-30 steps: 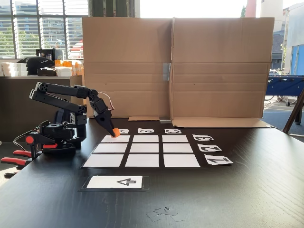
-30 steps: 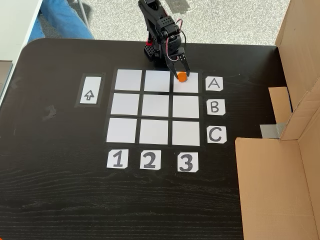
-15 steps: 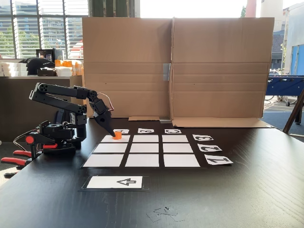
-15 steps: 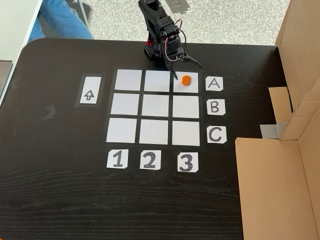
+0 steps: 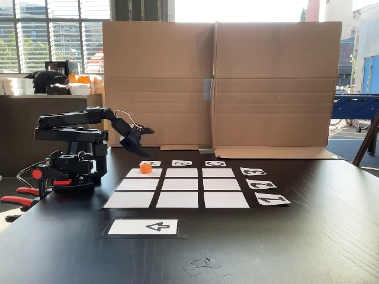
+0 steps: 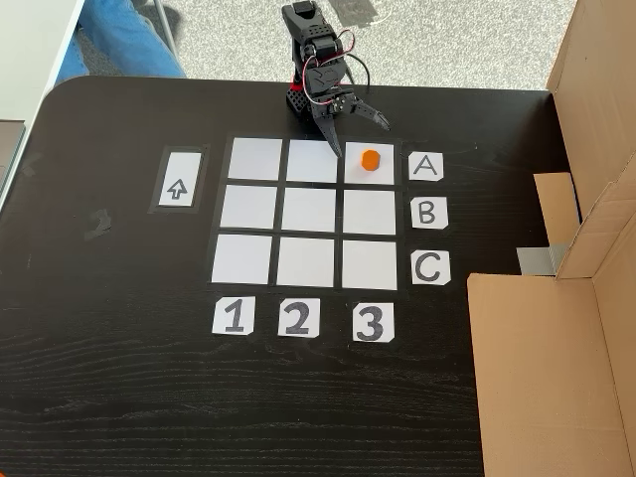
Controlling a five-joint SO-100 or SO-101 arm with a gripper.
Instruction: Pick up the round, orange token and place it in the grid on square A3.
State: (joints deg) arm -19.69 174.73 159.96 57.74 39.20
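Landmark: the grid [image 6: 308, 213], white cells on a black sheet, on a dark table [image 6: 119, 378].

Front view, near to far:
- Small scraps [image 5: 204, 266] on the table, nearest the camera; too faint to say what they are.
- Arrow card [image 5: 144, 226] just in front of the grid, arrow pointing left in this view.
- Grid [image 5: 177, 188] seen at a shallow angle; number labels run along its right side, sideways from here.
- Letter labels along the grid's far edge; the leftmost one is partly hidden behind the token [image 5: 145, 168].
- Token stands upright on the far-left cell, free of the claw.
- Claw [image 5: 144, 142] hangs above and slightly left of the token, apart from it, jaws spread wide, holding nothing.
- Arm base left of the grid; red-handled clamps [image 5: 21, 195] at the table edge, partly cut off.
- Cardboard wall [image 5: 219, 83] behind the grid hides whatever is beyond it.

Top view:
- Labels 1-2-3 below the grid, A-B-C to its right.
- Token [image 6: 370, 159] sits inside square A3 [image 6: 370, 175], the top-right cell beside the A label [image 6: 425, 167], slightly above that cell's centre.
- Claw [image 6: 359, 136] over the grid's top edge, one finger over the strip left of A3, the other toward the table above it.
- Arrow card [image 6: 177, 189] left of the grid.
- Blue-clad leg [image 6: 124, 40] at the top left, cut off by the frame.
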